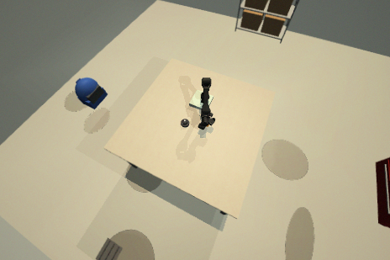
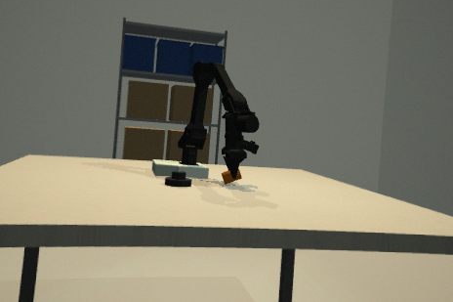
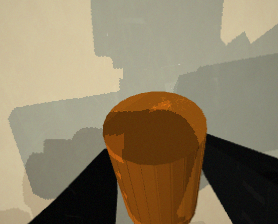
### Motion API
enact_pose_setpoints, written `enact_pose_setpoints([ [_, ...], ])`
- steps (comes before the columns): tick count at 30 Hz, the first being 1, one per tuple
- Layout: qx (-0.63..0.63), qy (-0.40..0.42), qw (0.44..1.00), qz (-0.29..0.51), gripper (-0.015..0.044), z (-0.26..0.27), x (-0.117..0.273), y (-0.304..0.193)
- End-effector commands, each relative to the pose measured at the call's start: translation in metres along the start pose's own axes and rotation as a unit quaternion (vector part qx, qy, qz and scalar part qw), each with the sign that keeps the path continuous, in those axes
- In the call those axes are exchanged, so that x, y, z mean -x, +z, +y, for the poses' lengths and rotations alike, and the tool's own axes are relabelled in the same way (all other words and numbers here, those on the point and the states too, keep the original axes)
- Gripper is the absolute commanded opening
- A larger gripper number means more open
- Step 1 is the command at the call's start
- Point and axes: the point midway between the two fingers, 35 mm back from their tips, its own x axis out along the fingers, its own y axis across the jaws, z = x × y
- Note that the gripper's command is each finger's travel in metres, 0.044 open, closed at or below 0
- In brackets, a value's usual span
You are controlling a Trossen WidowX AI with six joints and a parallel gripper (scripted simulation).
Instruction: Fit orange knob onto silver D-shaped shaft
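Standing indoors, a pale table [image 1: 151, 115] [image 2: 146, 204] catches shadows.

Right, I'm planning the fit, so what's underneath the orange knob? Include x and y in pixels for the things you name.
Below the tilted orange knob [image 2: 227, 177] [image 3: 155, 185], the tabletop [image 2: 122, 207] shows, shadowed. Its underside hole can't be seen in any view.

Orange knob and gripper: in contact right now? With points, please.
Touching. The wrist view shows the gripper's dark fingers pressed against both sides of the orange knob [image 1: 208, 125] [image 2: 231, 177] [image 3: 155, 170].
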Motion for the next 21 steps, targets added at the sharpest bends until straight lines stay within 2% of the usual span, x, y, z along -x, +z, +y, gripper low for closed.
enact_pose_setpoints([
  [1, 0.002, -0.001, 0.999, -0.041, 0.0179, 0.001, 0.002, -0.005],
  [21, 0.002, -0.002, 0.978, -0.21, 0.0179, 0.001, 0.006, -0.028],
])
